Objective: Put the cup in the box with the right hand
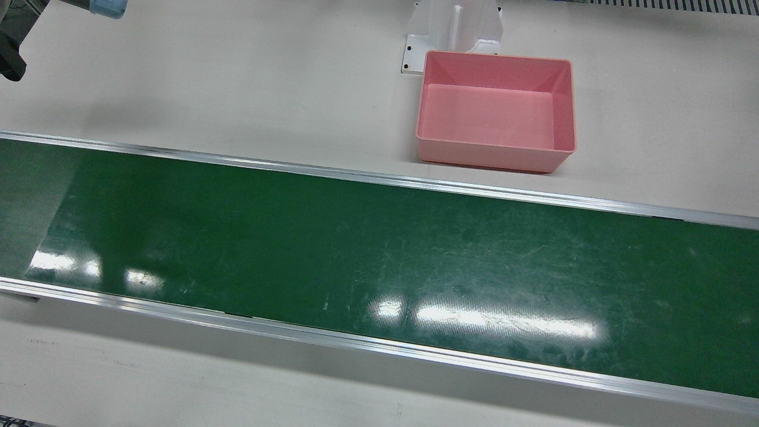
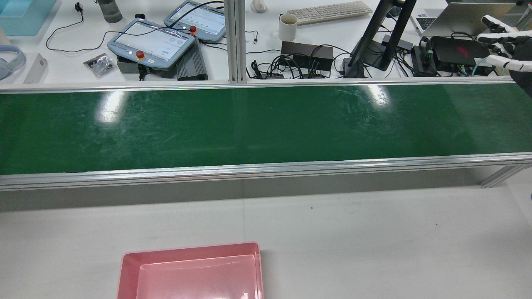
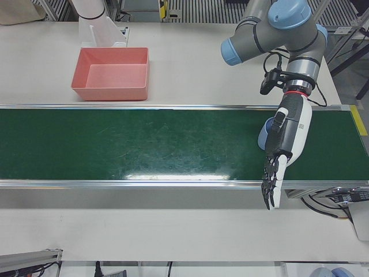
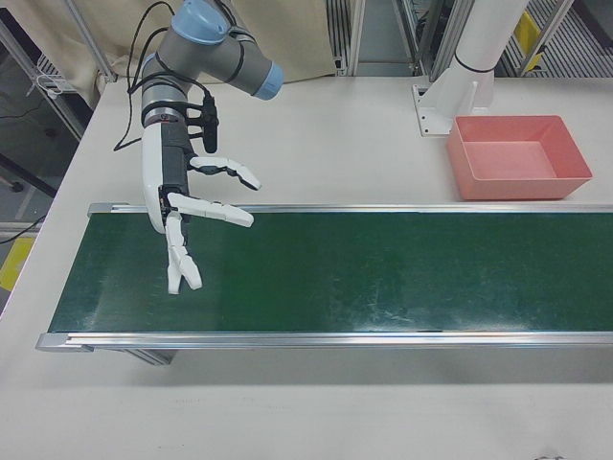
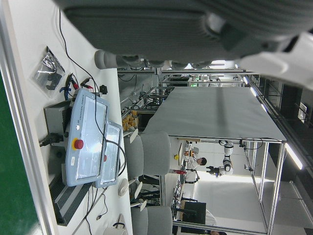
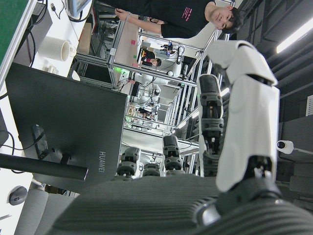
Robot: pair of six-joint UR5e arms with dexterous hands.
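Nearby, on the white table [image 1: 237, 77], a pink box [image 1: 495, 111] sits with nothing inside it, just beside the rail of a long green conveyor belt [image 1: 379, 261] and touching the foot of a white arm pedestal [image 1: 453, 29]. No cup shows on the belt or table. At one end of the belt the right hand [image 4: 187, 225] hangs above it, fingers spread wide, holding nothing. At the other end the left hand [image 3: 282, 156] points nearly level over the belt's edge, fingers straight, holding nothing.
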